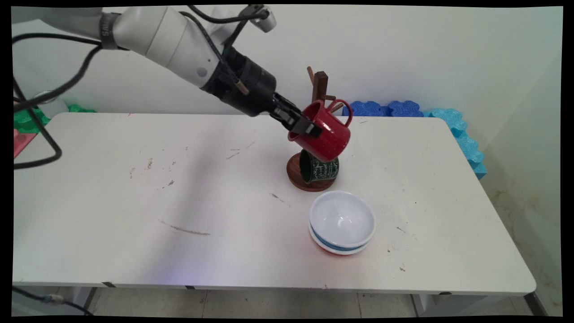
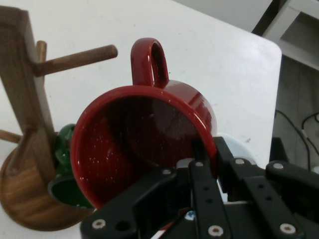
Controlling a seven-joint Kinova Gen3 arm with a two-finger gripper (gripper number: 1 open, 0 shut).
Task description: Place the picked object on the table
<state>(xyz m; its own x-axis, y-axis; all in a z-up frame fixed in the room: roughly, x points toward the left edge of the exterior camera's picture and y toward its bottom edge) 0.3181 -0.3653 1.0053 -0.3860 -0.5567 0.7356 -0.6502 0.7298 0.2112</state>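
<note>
My gripper (image 1: 306,127) (image 2: 207,157) is shut on the rim of a red mug (image 1: 326,131) (image 2: 144,144), one finger inside and one outside. The mug hangs tilted in the air, its handle (image 1: 346,112) (image 2: 149,62) close to a peg (image 2: 75,59) of the wooden mug tree (image 1: 320,87) (image 2: 22,99). The handle is not on the peg. A dark green mug (image 1: 319,167) (image 2: 65,159) hangs low on the tree, just over its round base (image 1: 296,175) (image 2: 27,204), right below the red mug.
Stacked bowls, a white one (image 1: 342,220) on top of a blue-banded and a red one, sit in front of the tree. Blue foam blocks (image 1: 462,134) line the table's far right edge. Green and red things (image 1: 24,123) lie at the far left.
</note>
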